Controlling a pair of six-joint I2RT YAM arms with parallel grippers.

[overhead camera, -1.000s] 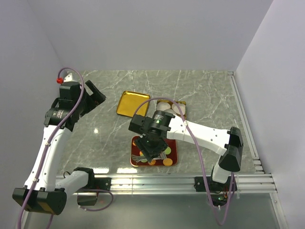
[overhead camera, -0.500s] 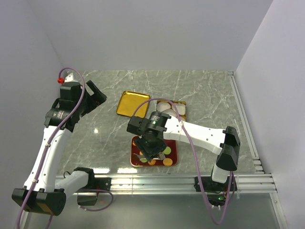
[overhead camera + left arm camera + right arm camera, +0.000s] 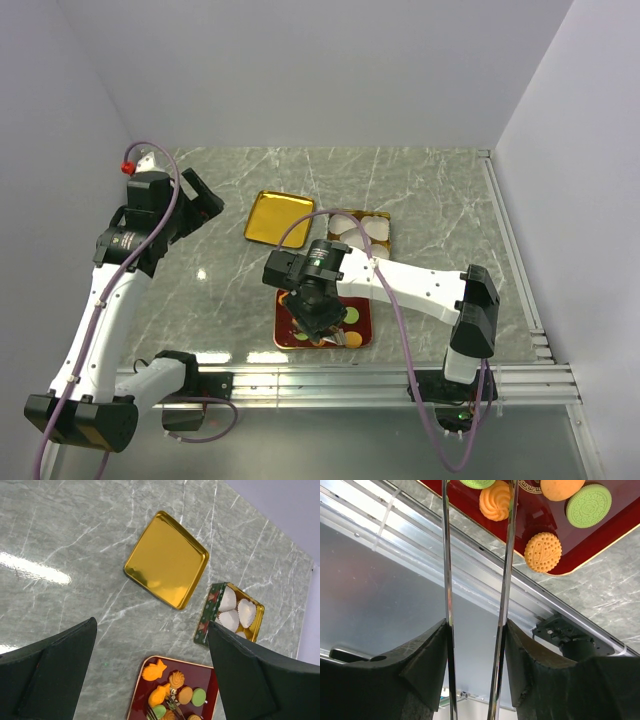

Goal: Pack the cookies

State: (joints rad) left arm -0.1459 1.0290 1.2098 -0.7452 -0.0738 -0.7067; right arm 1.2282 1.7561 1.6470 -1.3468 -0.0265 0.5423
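The cookies (image 3: 153, 671) lie on a red tray (image 3: 137, 690) near the front edge: two orange fish shapes, a swirl, and orange and green discs. In the right wrist view I see an orange swirl (image 3: 495, 502), a green disc (image 3: 589, 505) and a dotted orange disc (image 3: 543, 551) on the tray (image 3: 555, 525). My right gripper (image 3: 318, 318) is over the tray and shut on metal tongs (image 3: 506, 580). The tong blades stand apart and hold nothing. My left gripper (image 3: 195, 205) is open and empty, high at the left.
A gold lid (image 3: 277, 218) lies behind the tray. A green tin (image 3: 382, 237) with white paper cups stands to its right. An aluminium rail (image 3: 470, 580) runs along the table's front edge just past the tray.
My right gripper has sunk a little and closed further over the tray, uncovering more of the tin. The left arm has not moved.
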